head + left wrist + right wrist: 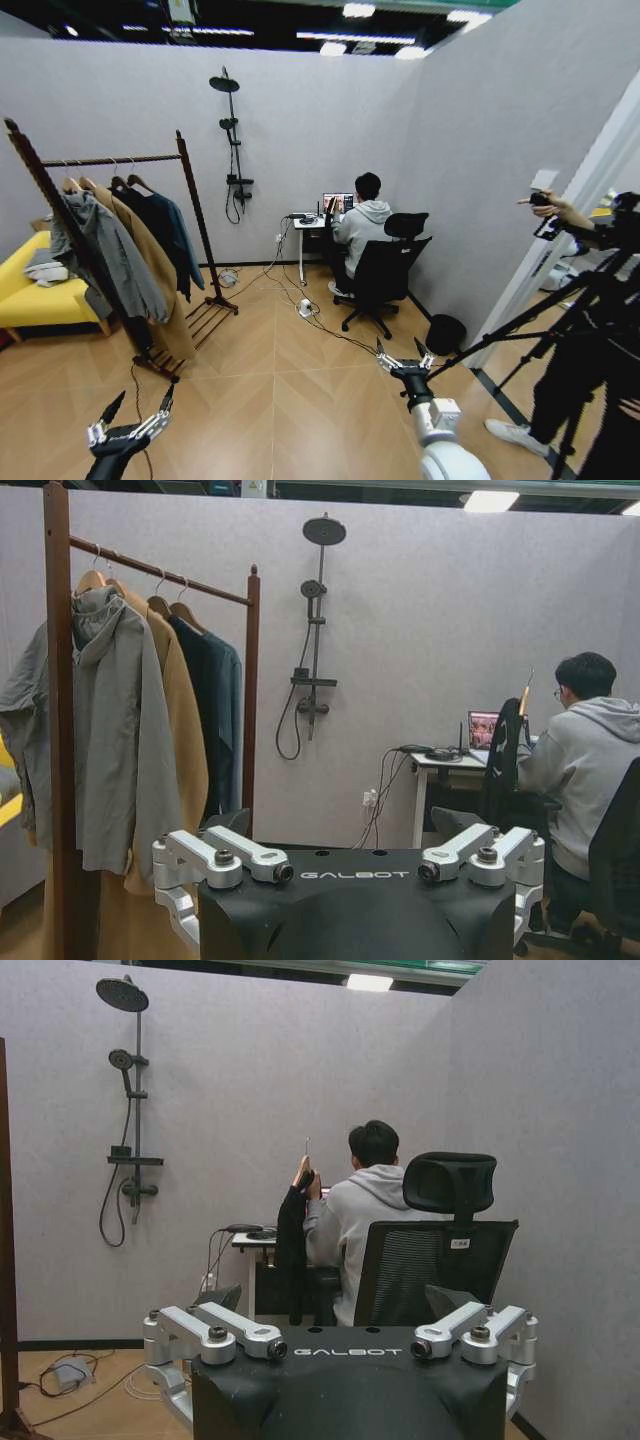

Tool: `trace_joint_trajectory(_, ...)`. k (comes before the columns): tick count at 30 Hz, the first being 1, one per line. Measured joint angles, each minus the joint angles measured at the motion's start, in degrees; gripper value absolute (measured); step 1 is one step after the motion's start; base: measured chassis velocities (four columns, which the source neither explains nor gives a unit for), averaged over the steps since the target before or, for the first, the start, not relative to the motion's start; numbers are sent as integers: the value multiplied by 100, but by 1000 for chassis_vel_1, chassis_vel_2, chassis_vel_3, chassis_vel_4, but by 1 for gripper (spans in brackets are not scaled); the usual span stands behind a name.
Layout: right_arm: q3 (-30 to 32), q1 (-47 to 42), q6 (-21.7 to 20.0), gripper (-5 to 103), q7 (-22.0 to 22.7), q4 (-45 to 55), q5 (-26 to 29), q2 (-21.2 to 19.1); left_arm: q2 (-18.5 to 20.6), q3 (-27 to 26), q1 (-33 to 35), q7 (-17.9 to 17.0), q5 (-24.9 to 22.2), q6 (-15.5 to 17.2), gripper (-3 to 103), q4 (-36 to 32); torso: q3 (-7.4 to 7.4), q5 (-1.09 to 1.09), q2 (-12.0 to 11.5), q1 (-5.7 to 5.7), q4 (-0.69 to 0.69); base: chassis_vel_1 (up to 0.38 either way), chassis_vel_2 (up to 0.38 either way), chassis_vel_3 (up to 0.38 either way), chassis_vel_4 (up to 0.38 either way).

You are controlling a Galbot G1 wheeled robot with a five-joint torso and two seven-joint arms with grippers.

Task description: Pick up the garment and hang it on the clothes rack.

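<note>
Both the left gripper (135, 415) and right gripper (404, 356) hang low with jaws spread wide, holding nothing. The teal-blue garment (183, 238) seems to hang already at the far end of the clothes rack (196, 205), beside a black coat (152, 222). Reaching in risks snagging that coat, since the hangers crowd together.

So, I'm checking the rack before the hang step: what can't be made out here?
- The garment: partly hidden behind the black coat in head view.
- Its hanger hook: too small to tell how it sits on the clothes rack bar.
- The rack's low shelf: cut off by the left gripper in left wrist view.
</note>
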Motion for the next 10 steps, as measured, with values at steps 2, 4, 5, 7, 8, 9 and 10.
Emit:
trace_joint_trajectory(2, -42, 94, 1, 100, 3, -115, -19, 3, 0, 0, 0, 0, 0, 0, 100, 0, 0, -1, 0, 0, 0, 0, 0, 0, 0)
trace_joint_trajectory(4, -53, 128, 5, 100, 12, -158, -27, 3, 0, 0, 0, 0, 0, 0, 100, 0, 0, 0, 0, 0, 1, 0, 0, 0, 0)
trace_joint_trajectory(5, -62, 174, 16, 100, 23, -220, -32, 10, 0, 0, 0, 0, 0, 0, 100, 0, 0, -1, 0, 0, 1, 0, 0, 0, 0)
trace_joint_trajectory(7, -62, 184, 20, 100, 26, -237, -33, 16, 0, 0, 0, 0, 0, 0, 100, 0, 0, 0, 0, 0, 1, 0, 0, 0, 0)
trace_joint_trajectory(8, -59, 205, 42, 100, 28, -291, -45, 33, 0, 0, 0, 0, 0, 0, 100, 0, 0, 0, 0, 0, 1, 0, 0, 0, 0)
trace_joint_trajectory(9, -54, 208, 49, 100, 28, -305, -51, 35, 0, 0, 0, 0, 0, 0, 100, 0, 0, 0, 0, 0, 1, 0, 0, 0, 0)
trace_joint_trajectory(10, -54, 208, 49, 100, 28, -305, -51, 35, 0, 0, 0, 0, 0, 0, 100, 0, 0, 0, 0, 0, 1, 0, 0, 0, 0)
